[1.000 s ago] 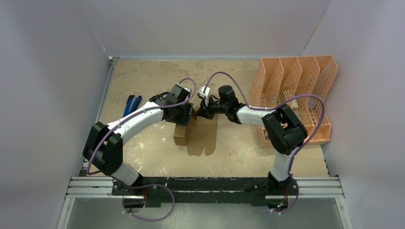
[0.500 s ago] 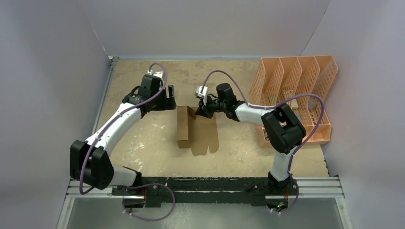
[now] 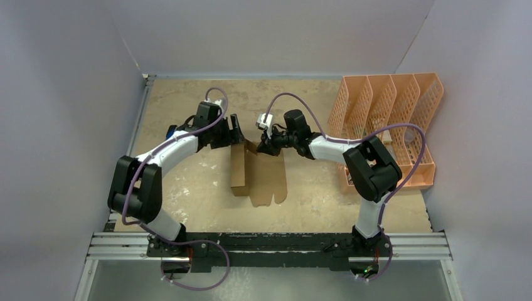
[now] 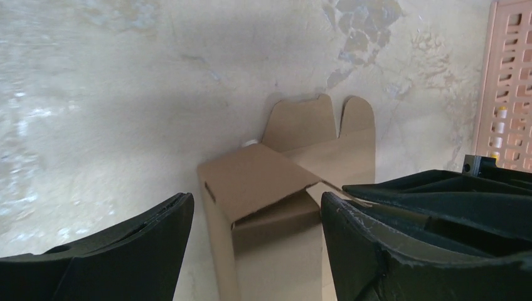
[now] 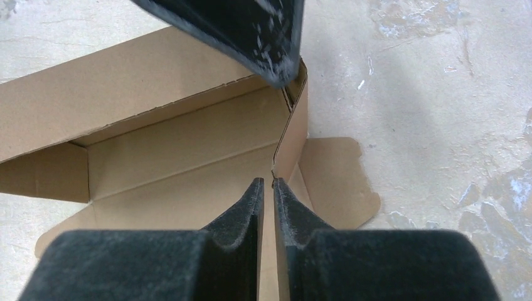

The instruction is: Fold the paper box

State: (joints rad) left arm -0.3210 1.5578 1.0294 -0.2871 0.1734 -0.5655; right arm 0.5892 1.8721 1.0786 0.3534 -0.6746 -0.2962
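We judge the paper box point(image 3: 266, 179) light, crease-prone: right end effector point(image 5: 268, 183) pinches its flap point(image 5: 292, 135); left end effector point(image 4: 257, 199) spread alongside.

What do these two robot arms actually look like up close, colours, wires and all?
Both arms have white tube-like links, as on the left arm, joined by chunky black joints. A purple cable loops loosely along each. The left end effector and right end effector are black, with two wedge-shaped fingers, scuffed pale at the tips. No markings are legible.
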